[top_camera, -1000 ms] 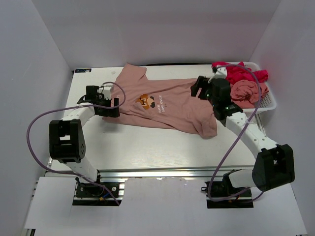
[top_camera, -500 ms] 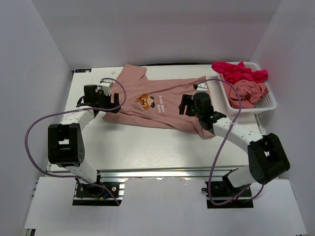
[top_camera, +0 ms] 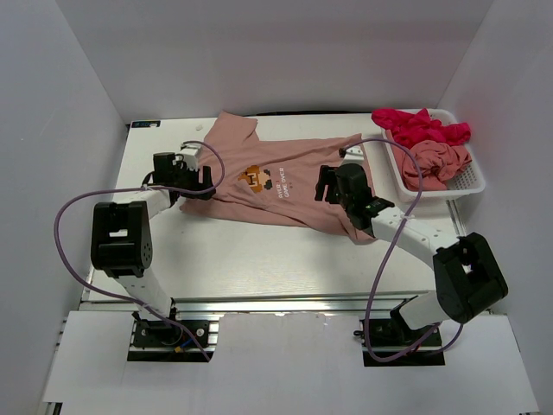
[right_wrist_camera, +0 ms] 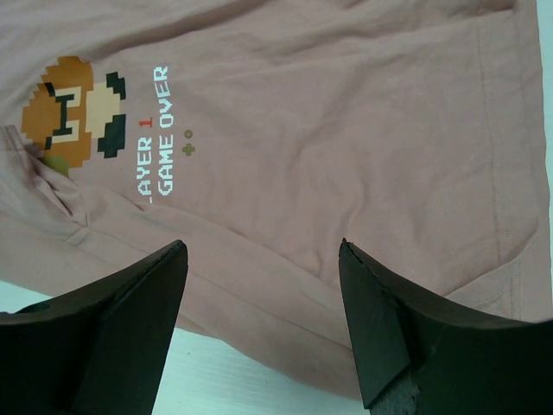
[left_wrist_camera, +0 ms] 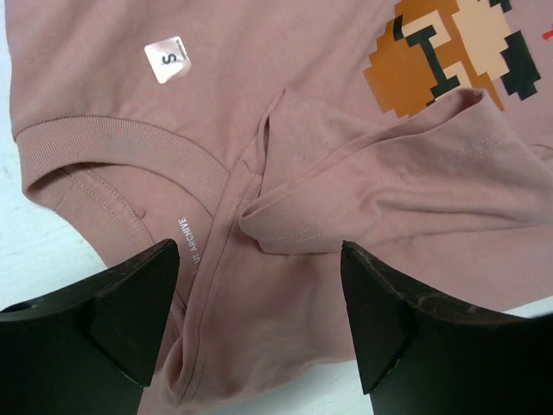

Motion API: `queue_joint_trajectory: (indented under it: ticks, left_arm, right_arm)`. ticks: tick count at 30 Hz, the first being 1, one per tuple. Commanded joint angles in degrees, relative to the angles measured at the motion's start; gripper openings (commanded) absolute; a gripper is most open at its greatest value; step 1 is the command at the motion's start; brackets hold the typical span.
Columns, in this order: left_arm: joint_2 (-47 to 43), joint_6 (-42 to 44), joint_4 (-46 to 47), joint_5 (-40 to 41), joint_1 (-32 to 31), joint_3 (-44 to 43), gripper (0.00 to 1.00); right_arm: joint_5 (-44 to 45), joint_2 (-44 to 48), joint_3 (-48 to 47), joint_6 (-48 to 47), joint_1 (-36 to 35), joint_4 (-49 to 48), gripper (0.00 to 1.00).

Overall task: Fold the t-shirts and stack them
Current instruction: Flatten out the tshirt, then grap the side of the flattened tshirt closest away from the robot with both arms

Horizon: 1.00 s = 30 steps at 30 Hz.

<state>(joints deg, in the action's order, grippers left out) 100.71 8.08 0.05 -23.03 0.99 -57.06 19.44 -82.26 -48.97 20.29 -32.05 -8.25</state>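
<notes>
You've got the printed t-shirt [top_camera: 294, 197] spread face up on the table [top_camera: 259, 251], just left of the white basket [top_camera: 473, 183]. Its hem end lies nearest the basket, w/ one corner reaching close to the basket's rim, and its collar [left_wrist_camera: 112, 147] lies at the end farthest from it. The pixel print [right_wrist_camera: 73, 112] and the wording beside it sit approx. mid-chest. Your left gripper [left_wrist_camera: 259, 251] hovers at the end far from the basket, over the collar and shoulder, jaws spread wide, nothing btwn them, no cloth pinched. Can't tell if its tips touch the fabric. Just ahead of it a sleeve [left_wrist_camera: 389, 181] is folded in across the chest, its edge overlapping the print, and a small size sticker [left_wrist_camera: 168, 60] sits on the chest on the basket side of the collar. Your right gripper [right_wrist_camera: 262, 246] hovers over the shirt's lower body, on the half nearer the basket. Its jaws are also wide apart and empty, holding nothing. Inside the basket a magenta-red t-shirt [top_camera: 419, 125] is bunched at the far end, spilling over the rim, and a crumpled pink t-shirt [top_camera: 436, 160] lies at the near end, touching it.
</notes>
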Motion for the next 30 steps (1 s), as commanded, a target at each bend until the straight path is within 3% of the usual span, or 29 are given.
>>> queue_joint_trajectory:
  ticks: [1, 18, 30]
  left_arm:
    - [-0.86, -0.87, 3.28, -2.11, -0.12, -0.42, 0.84]
    - [-1.39, -2.54, 5.04, -3.34, -0.12, -0.33, 0.62]
    - [1.6, -0.78, 2.67, -4.92, -0.12, -1.92, 0.62]
  right_arm:
    - [2.18, -1.15, -1.92, -1.13, -0.55, -2.65, 0.75]
    - [6.31, -2.56, -2.8, -2.01, -1.08, -1.86, 0.75]
    - [8.42, -4.13, -4.2, -1.84, -0.99, 0.16, 0.76]
